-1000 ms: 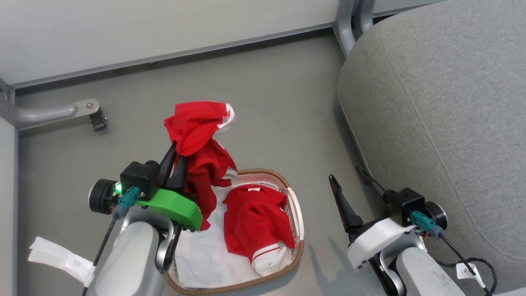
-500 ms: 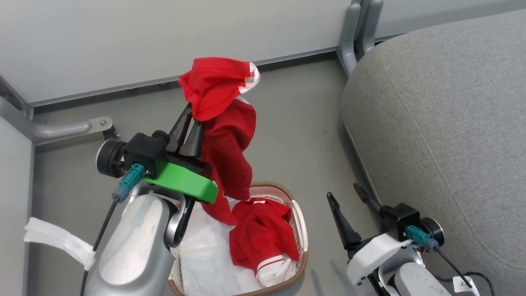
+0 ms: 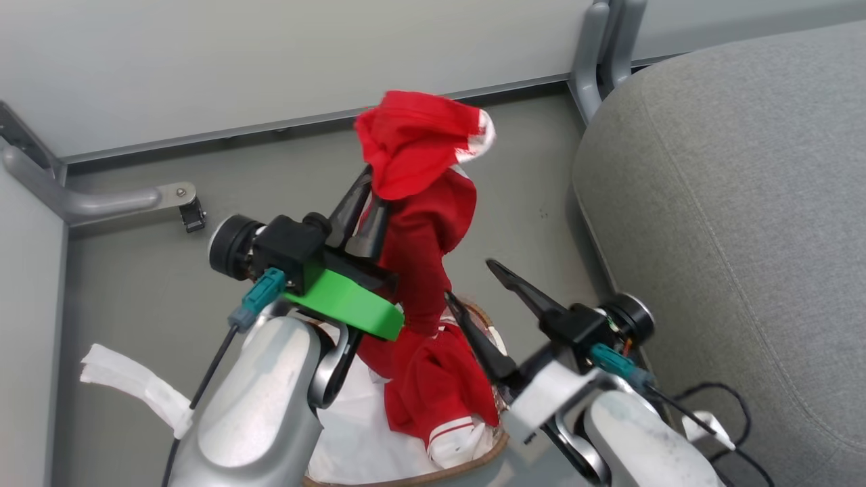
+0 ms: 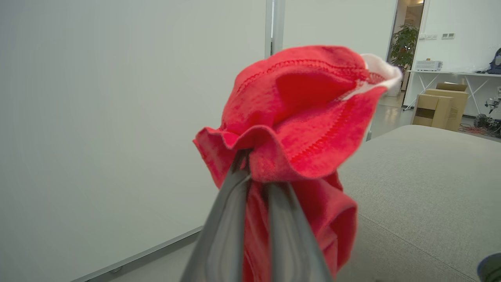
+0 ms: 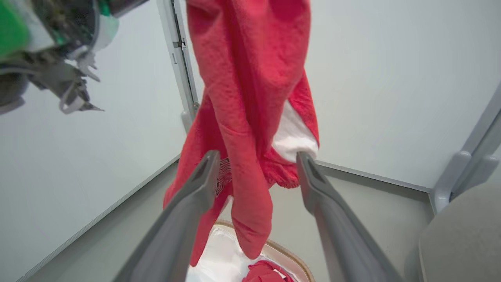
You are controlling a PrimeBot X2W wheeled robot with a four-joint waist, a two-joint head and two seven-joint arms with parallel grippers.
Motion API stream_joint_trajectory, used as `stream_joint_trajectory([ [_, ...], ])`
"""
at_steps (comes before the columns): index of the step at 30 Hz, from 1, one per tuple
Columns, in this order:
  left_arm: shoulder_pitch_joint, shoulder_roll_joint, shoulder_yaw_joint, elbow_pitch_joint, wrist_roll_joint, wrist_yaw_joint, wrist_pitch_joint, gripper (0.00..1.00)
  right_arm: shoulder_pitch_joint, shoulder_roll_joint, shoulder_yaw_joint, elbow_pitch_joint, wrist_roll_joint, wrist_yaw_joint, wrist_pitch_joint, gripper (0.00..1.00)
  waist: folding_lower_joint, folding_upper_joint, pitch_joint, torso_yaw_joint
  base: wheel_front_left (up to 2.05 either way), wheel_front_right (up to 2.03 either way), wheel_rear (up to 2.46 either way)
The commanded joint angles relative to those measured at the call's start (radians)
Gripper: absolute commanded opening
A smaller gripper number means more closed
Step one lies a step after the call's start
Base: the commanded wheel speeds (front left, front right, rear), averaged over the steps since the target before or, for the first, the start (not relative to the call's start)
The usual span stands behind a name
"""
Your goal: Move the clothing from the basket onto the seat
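My left gripper (image 3: 370, 193) is shut on a red piece of clothing (image 3: 416, 138), lifted above the basket (image 3: 473, 456) with its tail hanging down toward the white liner. In the left wrist view the fingers (image 4: 225, 219) pinch the bunched red fabric (image 4: 305, 105). Another red garment with white striped trim (image 3: 440, 385) lies in the basket. My right gripper (image 3: 469, 279) stands open just right of the hanging cloth. Seen from the right wrist, the cloth (image 5: 242, 78) dangles between and beyond the spread fingers (image 5: 203, 184). The grey seat (image 3: 731, 203) fills the right side.
A pale wall runs along the back, with a grey metal post (image 3: 602, 54) by the seat's corner. A metal frame leg with a black caster (image 3: 193, 216) stands on the floor at left. Cables (image 3: 710, 399) trail from my right wrist.
The head camera has shifted. My left gripper raised the red garment higher and carried it rightward. My right gripper swung up and left, close beside the hanging cloth.
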Motion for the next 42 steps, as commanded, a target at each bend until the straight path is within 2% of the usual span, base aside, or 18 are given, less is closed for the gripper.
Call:
stream_joint_trajectory([
  [1, -0.017, -0.001, -0.008, 0.003, -0.01, -0.004, -0.001, 0.0, -0.032, -0.005, 0.016, 0.007, -0.003, -0.001, -0.005, 1.0, 0.0001, 0.0, 0.003, 0.006, 0.0, 0.0, 0.0],
  [4, -0.024, -0.008, -0.034, 0.004, -0.022, -0.004, -0.001, 0.0, -0.093, -0.005, 0.053, 0.032, -0.01, -0.001, -0.005, 1.0, 0.0001, 0.0, 0.005, 0.021, 0.0, 0.0, 0.0],
  [14, -0.034, -0.02, -0.141, -0.004, -0.068, -0.004, -0.001, 0.0, -0.166, -0.004, 0.037, 0.146, -0.04, -0.001, -0.005, 1.0, 0.0001, 0.0, 0.008, 0.109, 0.0, 0.0, 0.0],
  [15, -0.034, -0.021, -0.146, -0.004, -0.072, -0.004, -0.001, 0.0, -0.17, -0.005, 0.045, 0.16, -0.035, -0.001, -0.005, 0.8, 0.0001, 0.0, 0.008, 0.115, 0.0, 0.0, 0.0],
  [16, -0.033, -0.021, -0.15, -0.003, -0.077, -0.004, -0.001, 0.0, -0.178, -0.004, 0.051, 0.169, -0.028, -0.001, -0.005, 0.29, 0.0001, 0.0, 0.008, 0.12, 0.0, 0.0, 0.0],
  [17, -0.031, -0.021, -0.153, -0.001, -0.08, -0.004, -0.001, 0.0, -0.184, -0.004, 0.051, 0.166, -0.023, -0.001, -0.005, 0.0, 0.0001, 0.0, 0.009, 0.124, 0.0, 0.0, 0.0],
  [25, -0.013, -0.023, -0.121, -0.007, -0.06, 0.007, -0.001, 0.0, -0.148, -0.005, -0.001, 0.136, -0.001, -0.001, -0.005, 0.0, 0.0001, 0.0, 0.018, 0.106, 0.0, 0.0, 0.0],
  [26, -0.009, -0.023, -0.109, -0.011, -0.051, 0.014, -0.001, 0.34, -0.143, -0.005, -0.011, 0.131, 0.002, -0.001, -0.005, 0.0, 0.0001, 0.0, 0.019, 0.096, 0.0, 0.0, 0.0],
  [27, 0.0, -0.023, -0.101, -0.006, -0.052, 0.017, -0.001, 1.0, -0.138, -0.005, -0.021, 0.126, 0.003, -0.001, -0.005, 0.0, 0.0001, 0.0, 0.02, 0.088, 0.0, 0.0, 0.0],
  [33, 0.026, -0.02, -0.072, 0.002, 0.003, 0.015, -0.001, 1.0, -0.093, -0.005, -0.092, 0.062, 0.017, -0.001, -0.005, 0.0, 0.0001, 0.0, 0.033, -0.005, 0.0, 0.0, 0.0],
  [42, 0.05, -0.01, -0.019, 0.042, 0.047, 0.006, -0.001, 1.0, -0.059, -0.003, -0.149, -0.013, 0.039, -0.001, -0.005, 0.0, 0.0001, 0.0, 0.081, -0.223, 0.0, 0.0, 0.0],
])
